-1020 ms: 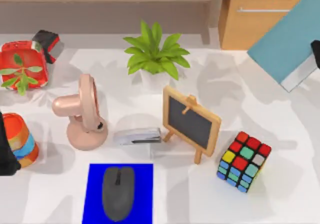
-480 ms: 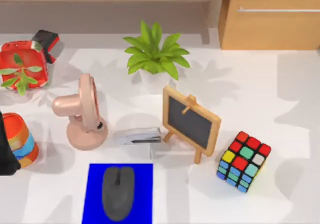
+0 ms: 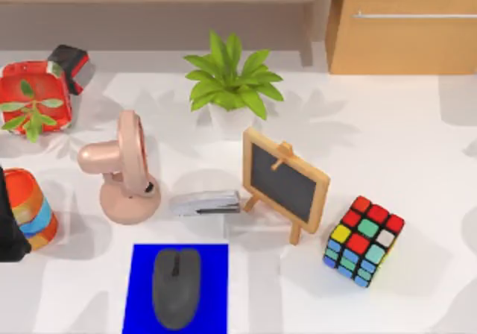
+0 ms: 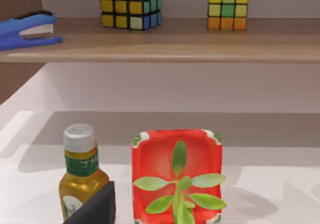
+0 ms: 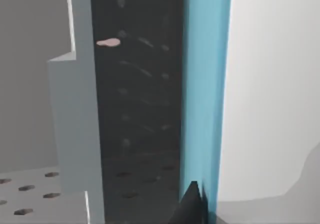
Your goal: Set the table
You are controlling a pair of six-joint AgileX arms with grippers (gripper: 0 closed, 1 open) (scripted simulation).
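The white tabletop [image 3: 417, 147] spans the whole top view, with its things spread over the left and middle and the right side bare. A plant [image 3: 231, 80] stands at the middle of the far edge. A red planter [image 3: 33, 99] sits towards the far left corner, touching a black-and-red box [image 3: 71, 65]. A pink fan [image 3: 123, 170] stands upright in the middle left, just beside a grey stapler [image 3: 205, 202]. To the stapler's right stands a small chalkboard [image 3: 283, 183], and beyond that is a cube [image 3: 363, 241]. At the near edge a grey mouse [image 3: 176, 285] lies on a blue mat [image 3: 141, 289].

Our left arm [image 3: 9, 222] is at the left edge, touching a striped cup [image 3: 33, 207]. A dark part of our left hand [image 4: 95, 208] shows in front of a bottle [image 4: 80, 174] that stands beside the planter. We cannot tell whether that hand is wide or narrow.

A dark tip of our right hand [image 5: 192, 206] sits against a light-blue panel [image 5: 205, 84]. We cannot tell whether it grips the panel.
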